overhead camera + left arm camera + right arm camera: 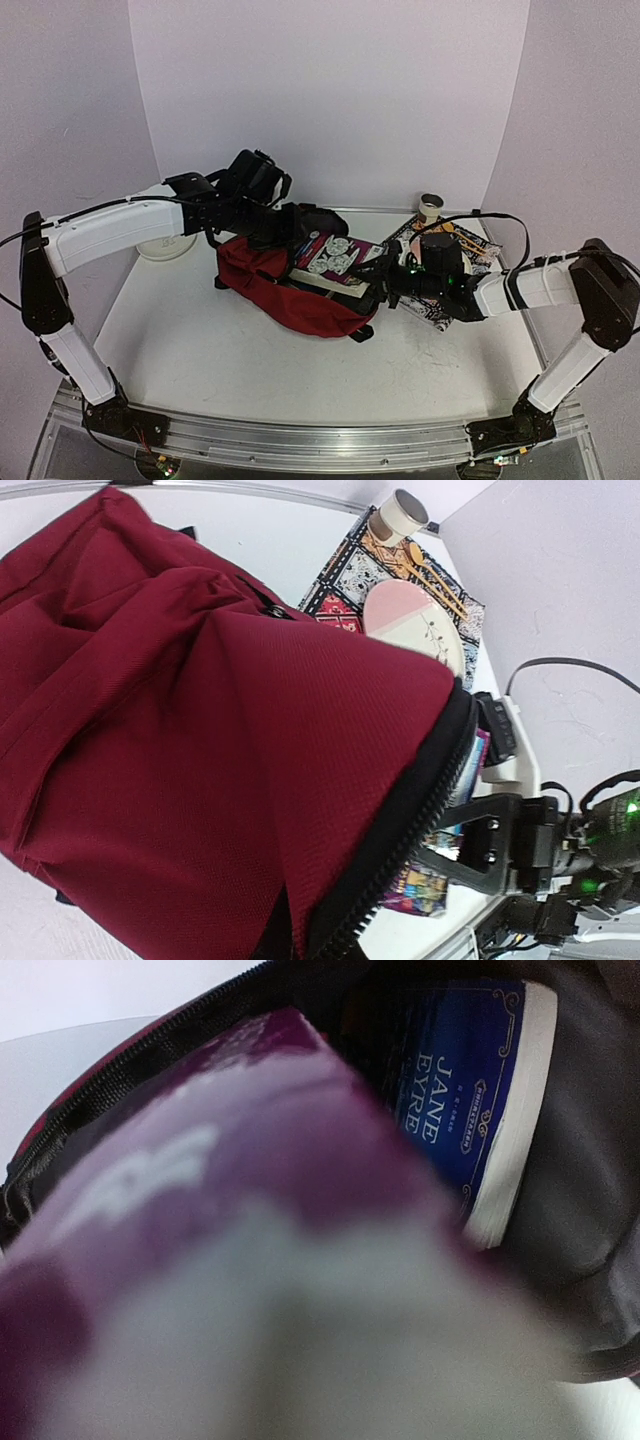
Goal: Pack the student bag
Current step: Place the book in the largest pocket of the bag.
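Red student bag (290, 295): lying on its side mid-surface (200, 340), zipper mouth open.
Inside the bag: blue "Jane Eyre" paperback (450, 1090) against the grey lining.
Purple book (335, 255): partly in the bag's mouth.
Right end effector (382, 277): at the bag's mouth, grasping the purple book.
Left end effector (318, 222): at the bag's far edge — grip cannot be told.
To the right of the bag: patterned mat (345, 575) with plate (415, 630) and cup (400, 515).

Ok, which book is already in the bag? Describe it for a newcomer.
Start at the big dark red bag and look into its open mouth, past the blurred purple-and-white book at the opening. Against the grey lining sits a blue paperback, the only one lettered JANE EYRE.
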{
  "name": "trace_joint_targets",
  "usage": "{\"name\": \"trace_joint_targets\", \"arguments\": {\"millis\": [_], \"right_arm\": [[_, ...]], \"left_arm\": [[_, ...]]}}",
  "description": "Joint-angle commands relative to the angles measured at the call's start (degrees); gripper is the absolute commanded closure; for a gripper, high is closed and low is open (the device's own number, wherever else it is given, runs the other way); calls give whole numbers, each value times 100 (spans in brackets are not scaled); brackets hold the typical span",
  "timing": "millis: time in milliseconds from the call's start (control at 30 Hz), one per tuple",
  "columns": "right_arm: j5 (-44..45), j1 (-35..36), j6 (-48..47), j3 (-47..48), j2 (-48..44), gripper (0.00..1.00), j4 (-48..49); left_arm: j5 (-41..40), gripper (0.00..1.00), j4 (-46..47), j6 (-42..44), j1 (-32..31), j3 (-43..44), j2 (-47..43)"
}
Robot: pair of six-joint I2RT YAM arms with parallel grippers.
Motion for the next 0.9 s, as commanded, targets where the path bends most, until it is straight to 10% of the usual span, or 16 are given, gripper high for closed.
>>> {"name": "trace_joint_targets", "arguments": {"millis": [0, 433, 867], "right_arm": [[438, 45, 162, 228, 309, 100, 955], [191, 441, 360, 685, 1126, 100, 529], [457, 852, 457, 1878, 2017, 100, 412]], "left_arm": [[620, 100, 700, -233, -123, -184, -648], [-542, 100, 723, -436, -121, -1026, -1567], [363, 100, 762, -272, -123, -1530, -1874]]}}
